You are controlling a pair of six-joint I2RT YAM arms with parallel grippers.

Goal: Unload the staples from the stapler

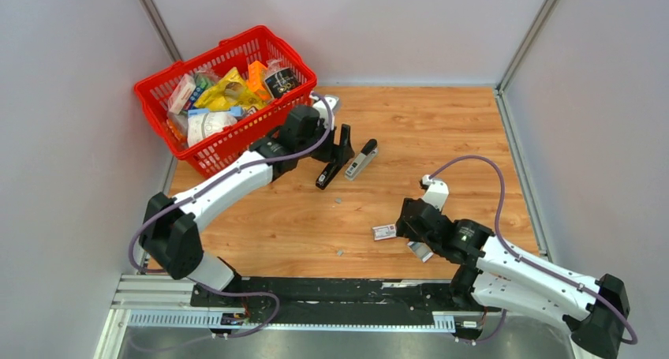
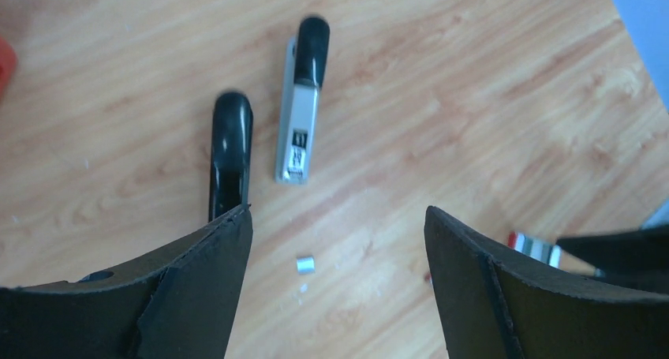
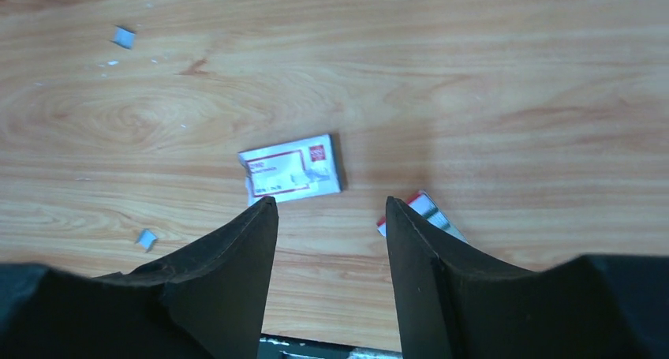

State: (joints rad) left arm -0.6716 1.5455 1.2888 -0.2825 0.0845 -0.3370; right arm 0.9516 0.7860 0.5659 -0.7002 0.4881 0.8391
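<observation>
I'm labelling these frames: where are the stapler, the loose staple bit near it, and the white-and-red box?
stapler (image 2: 298, 134), left wrist view, on its silver magazine.
staple bit (image 2: 305, 264), left wrist view, on its middle.
white-and-red box (image 3: 292, 170), right wrist view, on its printed top.

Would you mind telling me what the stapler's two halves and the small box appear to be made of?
On the stapler, the top arm looks like glossy black plastic, judging by its sheen; the magazine looks like matt silver-grey metal. The white-and-red box seems thin printed card, with a torn-looking edge.
</observation>
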